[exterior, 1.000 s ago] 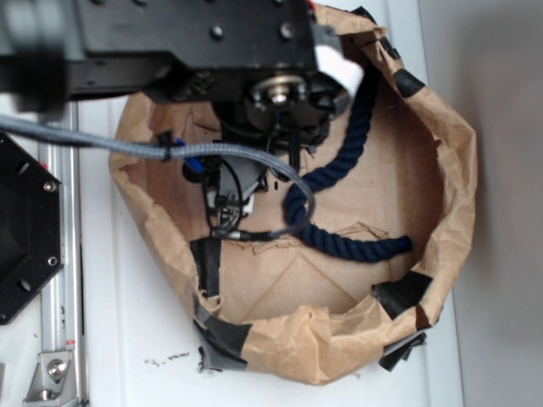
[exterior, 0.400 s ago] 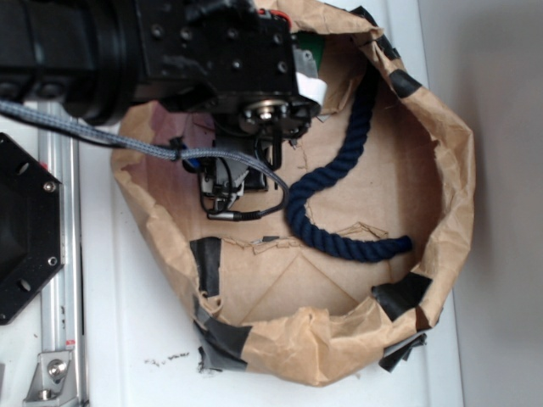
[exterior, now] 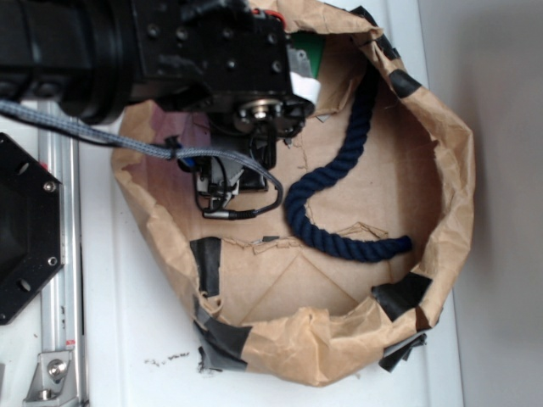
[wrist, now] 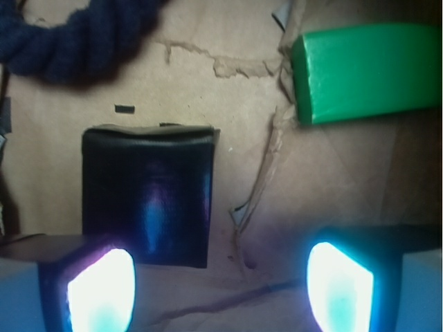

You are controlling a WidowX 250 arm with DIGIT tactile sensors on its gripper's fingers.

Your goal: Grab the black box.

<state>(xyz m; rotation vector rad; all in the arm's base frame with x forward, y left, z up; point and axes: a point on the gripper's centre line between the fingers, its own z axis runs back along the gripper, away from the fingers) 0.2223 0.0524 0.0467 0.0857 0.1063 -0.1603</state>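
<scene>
Hovering over black box (wrist: 147, 195) w/ fingers (wrist: 100, 289) spread wide, holding nothing; box lies flat on brown paper, off-centre by the left pad. Shift left to straddle it, avoiding green block (wrist: 367, 71), then descend.

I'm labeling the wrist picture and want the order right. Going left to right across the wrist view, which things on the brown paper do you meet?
Navy rope at the upper left → black box left of centre → green block at the upper right.
</scene>
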